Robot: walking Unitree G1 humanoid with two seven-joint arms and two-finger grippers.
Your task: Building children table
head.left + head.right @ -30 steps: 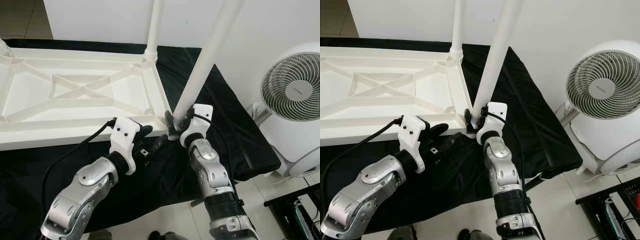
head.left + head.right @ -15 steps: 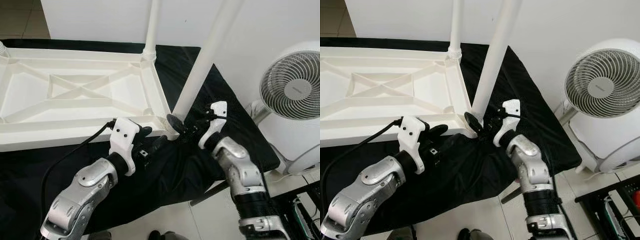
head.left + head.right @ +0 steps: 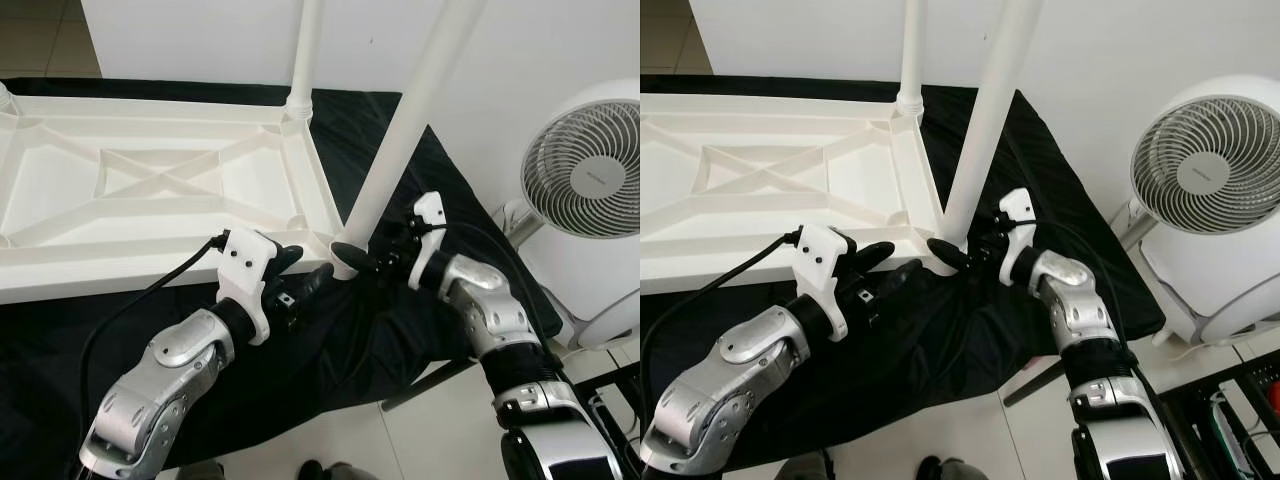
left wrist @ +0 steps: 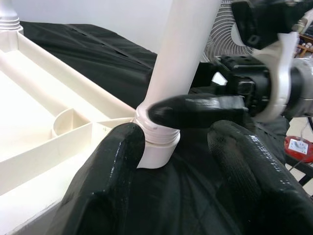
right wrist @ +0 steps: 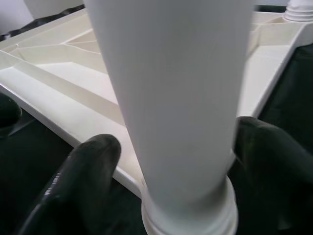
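The white plastic children's tabletop (image 3: pixel 150 190) lies upside down, ribbed underside up, on a black cloth (image 3: pixel 440 200) that covers the work surface. A white round plastic leg (image 3: pixel 405 120) stands in the near right corner socket of the tabletop, leaning slightly to the right. A second white leg (image 3: pixel 305 55) stands upright in the far right corner socket.

The right gripper (image 3: pixel 965 252) is at the base of the near right leg, reaching in from the right. Its two black fingers (image 5: pixel 85 169) straddle the leg, one on either side, just above the threaded collar. Whether they press on the leg or stand slightly clear of it cannot be determined.

The left gripper (image 3: pixel 300 275) is at the near edge of the tabletop, just left of the same corner. Its fingers (image 4: pixel 115 161) are spread apart and hold nothing; one lies close beside the leg's collar.

A white round electric fan (image 3: pixel 585 190) stands on the floor to the right of the cloth.
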